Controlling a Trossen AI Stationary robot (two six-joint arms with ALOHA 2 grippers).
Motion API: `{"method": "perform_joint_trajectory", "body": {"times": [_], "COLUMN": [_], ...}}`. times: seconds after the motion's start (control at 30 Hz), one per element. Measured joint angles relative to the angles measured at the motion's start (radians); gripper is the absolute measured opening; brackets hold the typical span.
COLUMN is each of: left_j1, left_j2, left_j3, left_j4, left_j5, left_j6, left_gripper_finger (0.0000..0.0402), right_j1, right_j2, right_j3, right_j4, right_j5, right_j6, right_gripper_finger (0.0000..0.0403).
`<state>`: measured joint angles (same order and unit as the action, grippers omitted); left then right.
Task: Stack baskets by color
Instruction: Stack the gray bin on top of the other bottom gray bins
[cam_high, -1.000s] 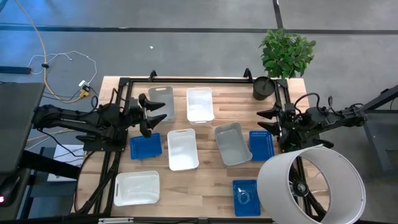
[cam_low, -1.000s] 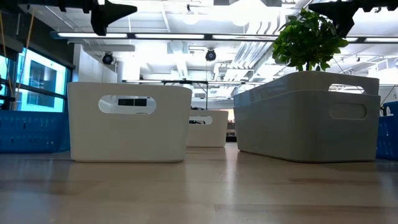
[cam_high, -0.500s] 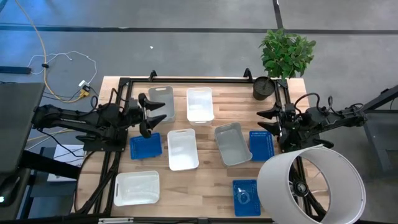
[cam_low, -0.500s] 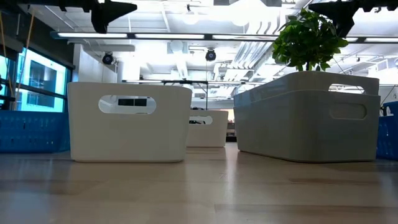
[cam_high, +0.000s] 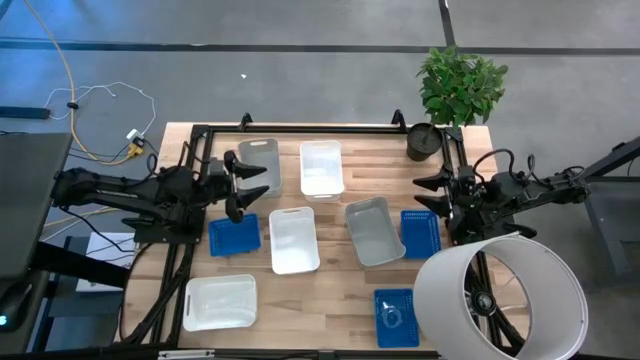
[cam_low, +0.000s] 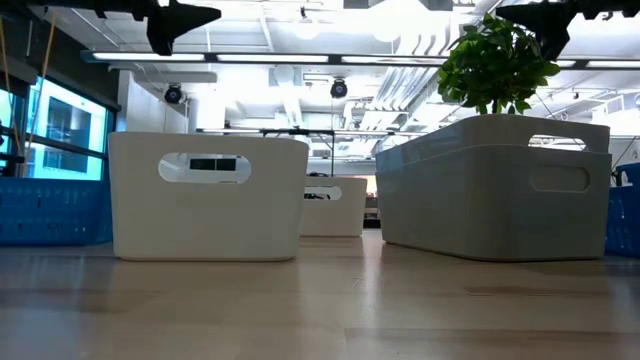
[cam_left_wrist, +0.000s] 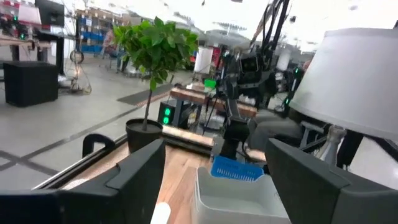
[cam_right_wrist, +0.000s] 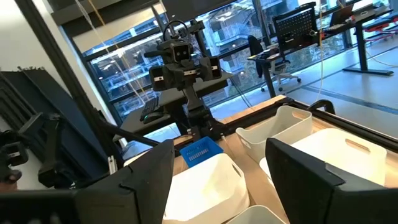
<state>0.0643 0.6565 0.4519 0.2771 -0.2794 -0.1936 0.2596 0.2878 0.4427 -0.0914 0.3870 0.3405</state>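
Note:
Several baskets rest on their bases on the wooden table. There are grey ones (cam_high: 259, 165) (cam_high: 374, 230), white ones (cam_high: 321, 167) (cam_high: 294, 239) (cam_high: 220, 301) and blue mesh ones (cam_high: 233, 235) (cam_high: 420, 233) (cam_high: 395, 317). My left gripper (cam_high: 240, 185) hovers open at the table's left side, pointing level toward the right, above the gap between the far-left grey basket and a blue one. My right gripper (cam_high: 432, 198) hovers open at the right side, pointing level toward the left, above the right blue basket's far end. Both show high above the baskets in the low view (cam_low: 185, 18) (cam_low: 540, 22).
A large white cylinder (cam_high: 500, 295) stands over the near right corner, beside the near blue basket. A dark pot (cam_high: 424, 140) with a green plant (cam_high: 460, 85) sits at the far right corner. A black frame (cam_high: 300, 128) runs along the table's far and side edges.

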Motion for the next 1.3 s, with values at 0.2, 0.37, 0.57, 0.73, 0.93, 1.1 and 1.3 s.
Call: {"method": "perform_joint_trajectory", "body": {"times": [0.2,0.37,0.57,0.73,0.93,1.1,1.3], "left_j1": [0.000,0.021,0.129,0.162,0.135,0.147,0.201], "left_j2": [0.094,0.197,0.322,0.386,0.419,0.449,0.526], "left_j3": [0.183,0.342,0.433,0.423,0.418,0.418,0.417], "left_j4": [-0.373,-0.759,-1.146,-1.264,-1.267,-1.329,-1.400], "left_j5": [0.007,-0.155,-0.151,0.077,0.106,0.040,0.027], "left_j6": [-0.006,-0.204,-0.591,-0.561,-0.203,-0.050,0.123], "left_gripper_finger": [0.0266,0.0266,0.0266,0.0266,0.0266,0.0266,0.0266], "right_j1": [0.000,0.000,0.000,0.000,0.000,0.000,0.000], "right_j2": [0.000,0.000,0.000,0.000,0.000,0.000,0.000], "right_j3": [0.000,0.000,0.000,0.000,0.000,0.000,0.000], "right_j4": [0.014,0.015,0.015,0.014,0.013,0.012,0.005], "right_j5": [0.030,0.030,0.032,0.032,0.032,0.032,0.032], "right_j6": [-0.001,0.000,0.000,-0.001,-0.001,0.001,-0.001], "right_gripper_finger": [0.0240,0.0240,0.0240,0.0240,0.0240,0.0240,0.0240]}}
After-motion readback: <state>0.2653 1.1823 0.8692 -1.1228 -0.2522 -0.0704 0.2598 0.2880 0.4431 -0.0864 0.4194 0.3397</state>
